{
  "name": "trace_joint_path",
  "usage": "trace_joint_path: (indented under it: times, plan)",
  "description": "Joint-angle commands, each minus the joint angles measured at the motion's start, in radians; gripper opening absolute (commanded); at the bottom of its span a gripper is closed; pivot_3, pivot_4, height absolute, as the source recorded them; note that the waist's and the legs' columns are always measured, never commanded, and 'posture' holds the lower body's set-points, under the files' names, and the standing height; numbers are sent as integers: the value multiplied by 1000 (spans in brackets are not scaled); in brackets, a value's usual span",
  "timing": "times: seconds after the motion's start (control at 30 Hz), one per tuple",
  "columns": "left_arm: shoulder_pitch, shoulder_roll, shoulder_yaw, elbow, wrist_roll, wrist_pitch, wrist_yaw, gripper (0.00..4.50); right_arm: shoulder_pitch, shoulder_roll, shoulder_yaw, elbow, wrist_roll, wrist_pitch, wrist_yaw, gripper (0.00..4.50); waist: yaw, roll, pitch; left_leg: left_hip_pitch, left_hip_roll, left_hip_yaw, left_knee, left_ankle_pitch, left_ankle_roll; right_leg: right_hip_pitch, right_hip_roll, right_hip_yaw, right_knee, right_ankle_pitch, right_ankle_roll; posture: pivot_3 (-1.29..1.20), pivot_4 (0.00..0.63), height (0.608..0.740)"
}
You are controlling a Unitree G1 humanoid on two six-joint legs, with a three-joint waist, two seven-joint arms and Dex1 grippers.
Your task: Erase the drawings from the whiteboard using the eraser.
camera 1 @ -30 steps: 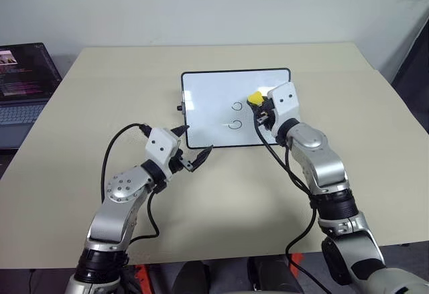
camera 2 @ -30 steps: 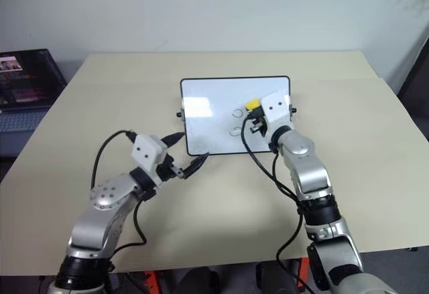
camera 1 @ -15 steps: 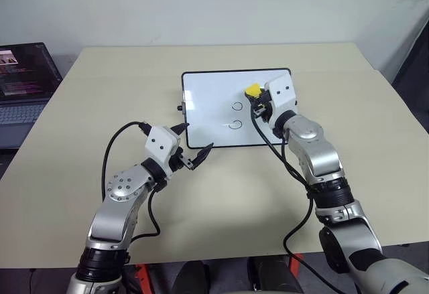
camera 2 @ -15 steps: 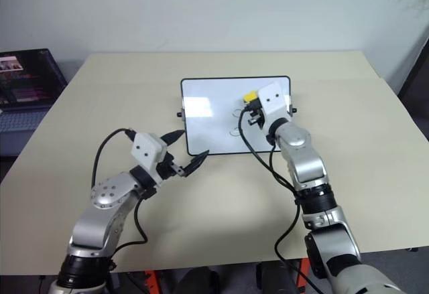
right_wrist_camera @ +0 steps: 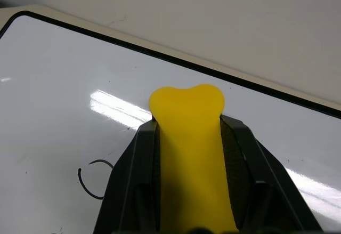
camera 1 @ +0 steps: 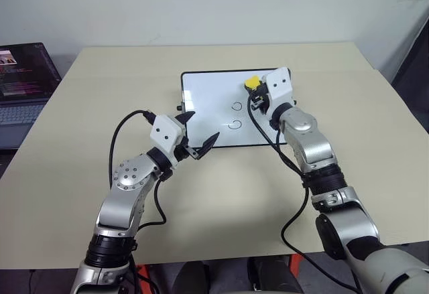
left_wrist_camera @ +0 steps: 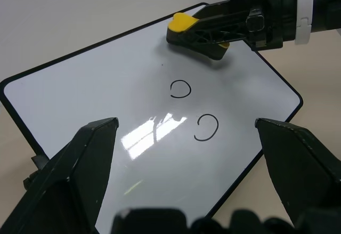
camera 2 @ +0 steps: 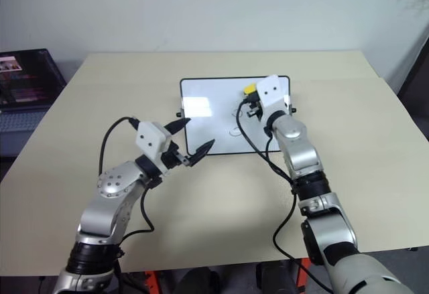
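Observation:
The whiteboard (camera 1: 208,96) lies flat at the middle of the table. Two drawings show on it, a far loop (camera 1: 236,106) and a near loop (camera 1: 234,124), also seen in the left wrist view as loop (left_wrist_camera: 180,89) and loop (left_wrist_camera: 206,127). My right gripper (camera 1: 255,88) is shut on the yellow eraser (camera 1: 253,82), which sits over the board's far part just beyond the loops. In the right wrist view the eraser (right_wrist_camera: 191,148) is clamped between both fingers. My left gripper (camera 1: 203,125) hangs open over the board's near left corner, holding nothing.
A laptop (camera 1: 23,80) stands open off the table's far left. A black knob (camera 1: 179,108) sticks out of the board's left edge. Bare beige tabletop (camera 1: 228,193) surrounds the board on every side.
My right gripper has carried the eraser across the board toward its far edge. My left gripper has risen a little and come in over the board's near left corner.

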Motion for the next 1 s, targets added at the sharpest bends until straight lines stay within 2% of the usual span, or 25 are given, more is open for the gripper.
trace_joint_path:
  times: [0.03,0.33,1.0]
  plan:
    - [4,7,8,-31,5,-14,2,4500,-32,11,-6,26,-10,-57,-4,1238,0,0,0,0,0,0,0,0,0,0,0,0,0,0,0,0,150,740]
    - [7,5,6,-51,4,-5,10,4500,12,34,23,153,-45,-149,8,1238,-4,0,0,1,0,0,1,0,0,1,0,0,1,0,0,0,150,740]
    - [27,6,2,-78,1,9,7,4500,155,79,81,-4,-77,-106,37,1238,-8,0,0,2,0,0,1,0,0,2,0,0,2,0,0,0,150,740]
